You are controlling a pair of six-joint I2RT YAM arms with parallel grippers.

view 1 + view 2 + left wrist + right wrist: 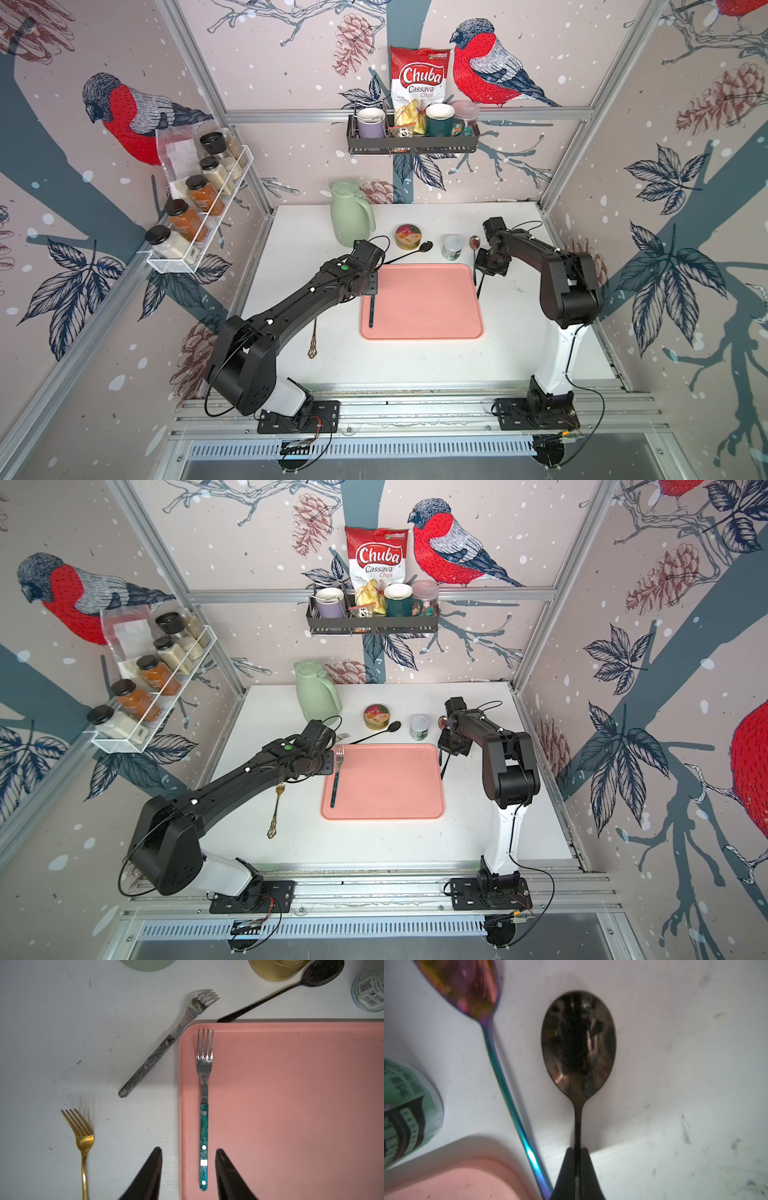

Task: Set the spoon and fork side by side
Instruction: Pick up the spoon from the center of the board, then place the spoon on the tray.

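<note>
The left arm (291, 307) reaches low and forward over the left edge of the pink tray (291, 1105). The left fingers (151, 1167) are spread apart astride the teal-handled fork (204, 1126) lying there, not touching it. The right arm (528, 249) folds down beside the tray's far right corner. The right fingers (566, 1167) are clenched on the handle of the black spoon (578, 1043), its bowl out over the white desk (675, 1064).

Bullfinch wallpaper (540, 166) covers all three walls, edged with aluminium rails (291, 115). Scuffed white tabletop (515, 340) below, dark shelf (411, 143) on the back wall.
</note>
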